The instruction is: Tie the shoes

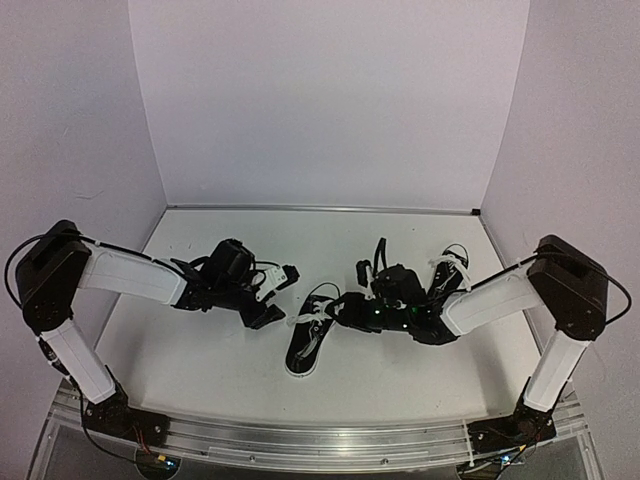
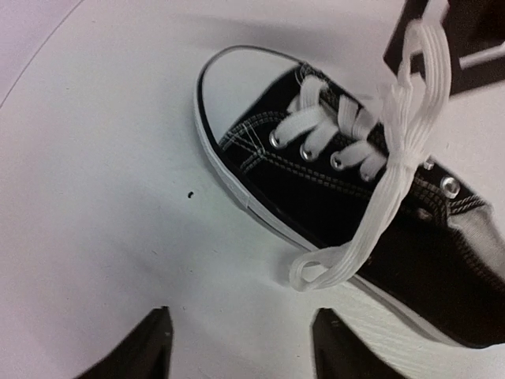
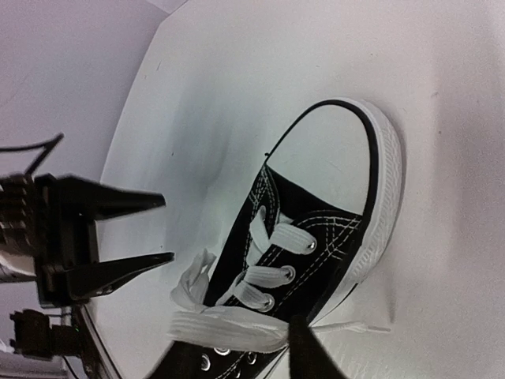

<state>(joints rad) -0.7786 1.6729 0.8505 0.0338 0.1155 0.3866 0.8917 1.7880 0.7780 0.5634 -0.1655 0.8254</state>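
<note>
L pincer (image 2: 241,343) is hanging released, fingers (image 2: 142,355) standing apart w/ nothing btwn them, only bare table (image 2: 95,197) showing in the gap; the shoe (image 2: 316,181) is lying on its sole just ahead of it & off to its right, toe cap (image 2: 241,87) sitting farther ahead, heel end running out of view on the right. R pincer (image 1: 347,307) is hovering just beside the shoe's ankle end from the opposite side; both dark fingers are showing in its own cam, standing apart, so it's not clenched shut, but can't tell whether it's gripping anything. Lace (image 2: 398,134) is bunching at a knot (image 2: 401,158) mid-shoe, one set of loops rising toward R pincer, another loop (image 2: 316,272) trailing onto the table just ahead of L pincer's right finger. 2nd shoe (image 1: 452,262) is lying behind R pincer, mostly hidden, lace state not readable. Handling, as I'm judging it: shoe is prob light & prone to sliding on the smooth table if tugged, canvas upper soft, rubber sole stiffer & grippier; lace is flat, limp & thin, prob slipping easily from hard fingers & flopping when let go. Best hold is prob the loop nearest L pincer, pinched mid-loop across its flat width, not the shoe body; any pull should be going outward & gently w/ the other pincer countering, else the whole shoe is likely dragging along instead of the knot tightening
</note>
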